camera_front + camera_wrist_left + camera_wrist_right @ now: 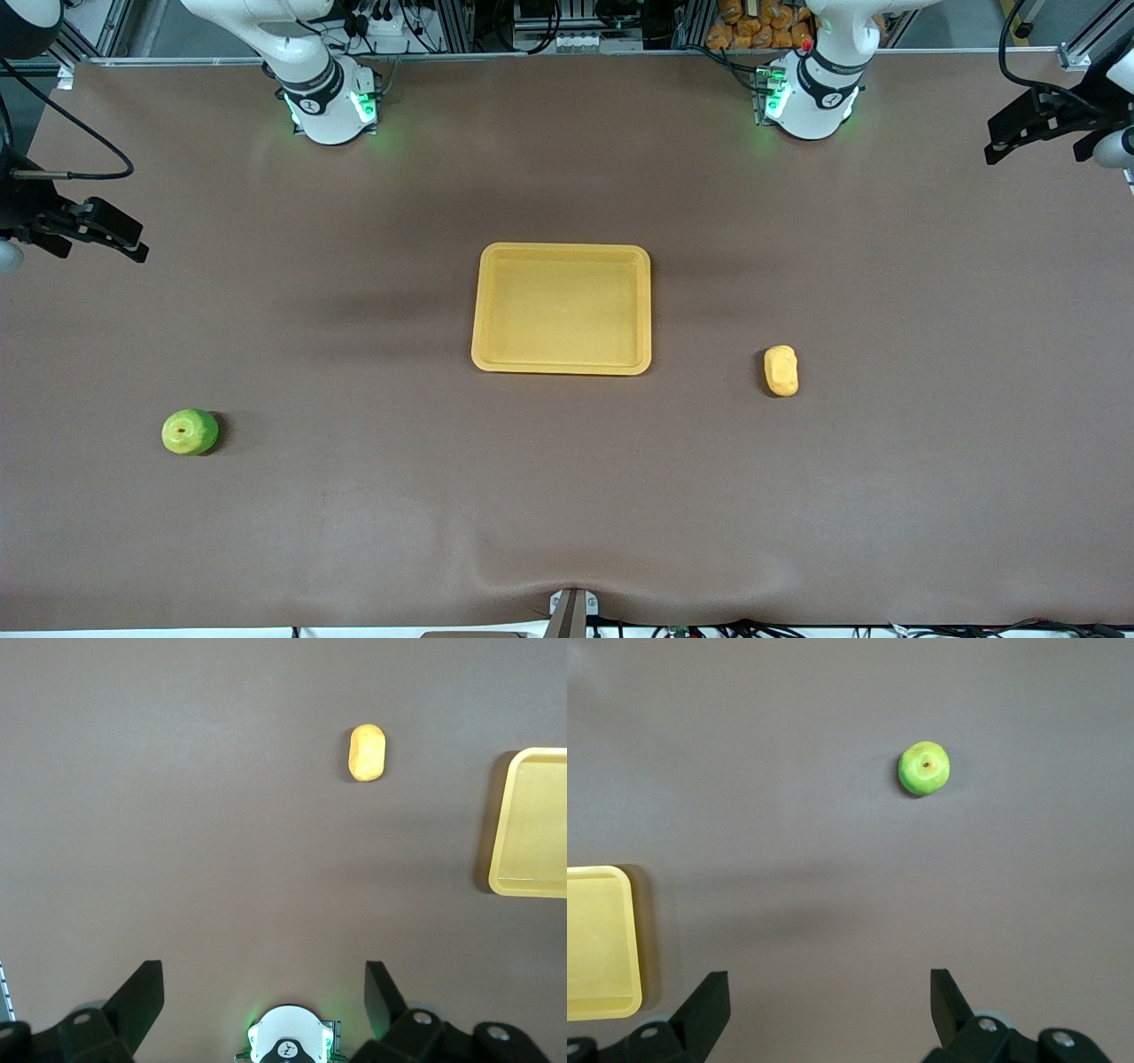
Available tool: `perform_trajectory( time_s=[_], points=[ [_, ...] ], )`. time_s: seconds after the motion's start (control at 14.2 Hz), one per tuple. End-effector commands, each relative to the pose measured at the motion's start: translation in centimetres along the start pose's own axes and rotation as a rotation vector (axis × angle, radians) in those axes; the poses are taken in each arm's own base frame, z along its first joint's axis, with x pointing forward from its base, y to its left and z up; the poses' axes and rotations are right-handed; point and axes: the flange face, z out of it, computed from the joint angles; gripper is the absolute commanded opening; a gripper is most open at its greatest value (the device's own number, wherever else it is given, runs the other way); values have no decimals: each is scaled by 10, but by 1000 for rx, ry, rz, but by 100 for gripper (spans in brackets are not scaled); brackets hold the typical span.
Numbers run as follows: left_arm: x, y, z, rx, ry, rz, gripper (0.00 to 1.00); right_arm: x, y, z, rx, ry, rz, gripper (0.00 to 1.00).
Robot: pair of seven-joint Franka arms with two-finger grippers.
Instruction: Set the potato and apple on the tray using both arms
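Potato and apple both lie loose on the brown table, so none of the task is done: 0 of 2 pieces are on the tray.

The tray sits empty near the middle of the table, about halfway between its 2 short edges. The potato lies toward the left arm's end, near the tray and slightly nearer the front camera than the tray's front rim. The apple rests toward the right arm's end, well apart from the tray and closer to the table's front edge than the potato is, stem dimple up.

Left gripper hangs high over the table's edge at the left arm's end, near the corner by the robot bases; its wrist view shows the fingers spread wide and holding nothing. Right gripper hovers over the edge at the right arm's end, likewise spread and empty in its wrist view.

Left to do, as I judge it: each arm must descend on its nearer piece, grip it, carry it over and release it on the tray.
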Motion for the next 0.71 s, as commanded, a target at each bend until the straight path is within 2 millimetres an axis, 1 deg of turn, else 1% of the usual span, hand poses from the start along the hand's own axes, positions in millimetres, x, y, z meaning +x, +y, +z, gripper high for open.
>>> perform_trajectory(
  time_s=[0.0, 0.07, 0.35, 0.42, 0.49, 0.56, 0.63],
  points=[
    [2, -1, 1, -15, -9, 20, 100, -2, -3, -14, 3, 24, 3, 100],
    [2, 0, -1, -15, -5, 18, 100, -1, -3, -18, 3, 30, 4, 100],
    [3, -2, 1, -16, -9, 3, 100, 2, 0, -15, 4, 28, 11, 100],
    [3, -2, 0, -17, -7, 3, 100, 7, -1, -6, 0, 13, 8, 100],
    [4, -4, 0, -16, -6, 0, 100, 11, -2, -4, -12, 12, 2, 100],
    [6, -5, 3, -19, -12, 2, 100, 14, 3, -6, -1, 18, 14, 100],
    [7, -5, 5, -24, -17, 3, 100, 16, 3, -2, -1, 12, 17, 100]
  ],
)
